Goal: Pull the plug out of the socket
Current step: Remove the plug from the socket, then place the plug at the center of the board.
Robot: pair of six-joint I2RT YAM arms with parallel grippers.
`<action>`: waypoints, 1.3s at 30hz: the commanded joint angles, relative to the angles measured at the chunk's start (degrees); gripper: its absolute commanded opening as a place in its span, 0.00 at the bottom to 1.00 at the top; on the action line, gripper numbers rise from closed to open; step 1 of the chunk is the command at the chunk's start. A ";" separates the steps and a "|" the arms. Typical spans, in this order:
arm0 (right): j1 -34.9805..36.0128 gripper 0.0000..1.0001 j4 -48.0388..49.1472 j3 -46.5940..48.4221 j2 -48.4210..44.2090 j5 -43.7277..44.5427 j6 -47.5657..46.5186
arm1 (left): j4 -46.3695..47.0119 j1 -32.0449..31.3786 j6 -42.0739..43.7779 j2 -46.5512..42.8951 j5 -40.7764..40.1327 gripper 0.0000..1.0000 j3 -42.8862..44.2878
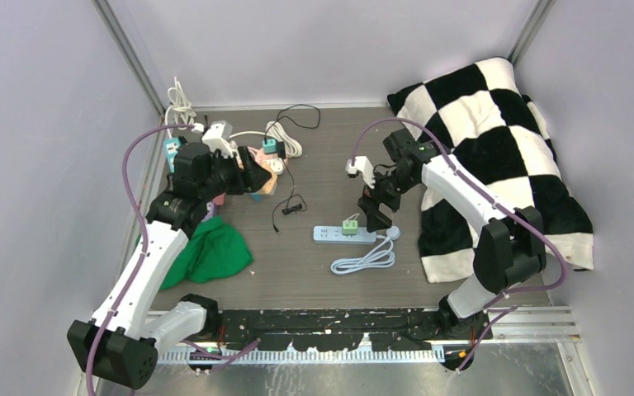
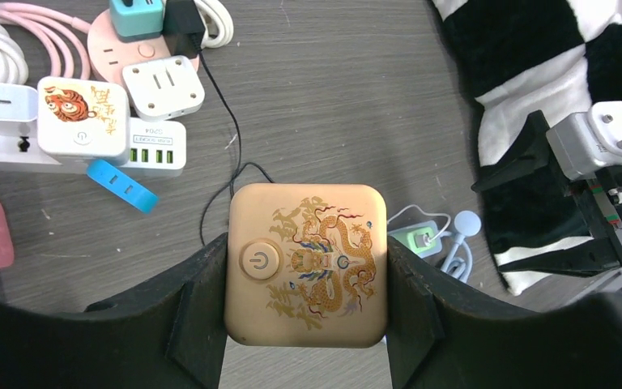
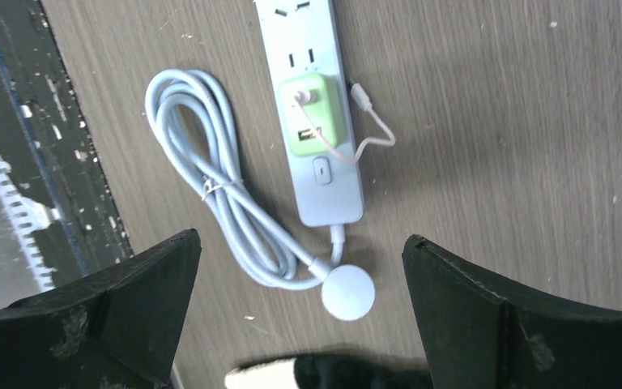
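The desk (image 1: 322, 157) is dark brown wood with thin lines in it and some little white specks. Pale purple walls (image 1: 322, 49) stand on three sides, with gray metal posts in the back corners. A scratched black strip (image 1: 330, 320) runs along the near edge.

A black and white checked blanket (image 1: 495, 148) covers the right side of the desk. A green cloth (image 1: 210, 252) lies on the left side. At the back left sits a pile of chargers and cords (image 2: 89, 121).

Near the middle of the desk lies the pale blue socket strip (image 3: 328, 190). The green plug (image 3: 312, 113) is plugged into it. A thin wire comes out of the plug. The strip's pale cord (image 3: 227, 211) lies coiled just beside it.

The right fingers (image 3: 121, 308) hang above the strip, spread wide apart, with nothing between them. The left fingers (image 2: 178, 316) are off to the left and squeeze a gold box (image 2: 306, 267) with a dragon picture on top.
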 commanded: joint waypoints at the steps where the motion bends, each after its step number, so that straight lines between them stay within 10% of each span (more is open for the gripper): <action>1: -2.24 1.00 -6.36 3.04 -3.23 -4.00 -1.09 | 3.89 2.19 -3.92 -0.64 6.08 0.00 2.96; 28: -13.19 1.00 -9.61 6.22 -1.72 -10.20 2.55 | 13.53 9.60 -10.53 16.79 19.20 0.00 9.24; 39: -20.71 1.00 -6.77 10.13 0.57 -16.26 12.20 | 33.32 -7.22 -17.72 48.34 9.32 0.00 26.76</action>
